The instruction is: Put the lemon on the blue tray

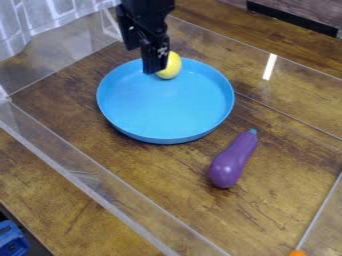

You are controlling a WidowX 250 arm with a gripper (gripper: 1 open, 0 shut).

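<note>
The lemon (170, 66) is small and bright yellow. It lies inside the blue tray (166, 112), close to the tray's far rim. My black gripper (152, 60) hangs just above and to the left of it. The jaws are open, and one dark finger (148, 62) covers the lemon's left edge. Nothing is held between the fingers. The tray is a wide round blue dish on the wooden table, and the lemon is the only thing in it.
A purple eggplant (231, 160) lies on the wood to the right of the tray, toward the front. Clear plastic walls (80, 175) enclose the work area on the left and front. Something blue (8, 240) sits at the bottom left corner, outside the walls.
</note>
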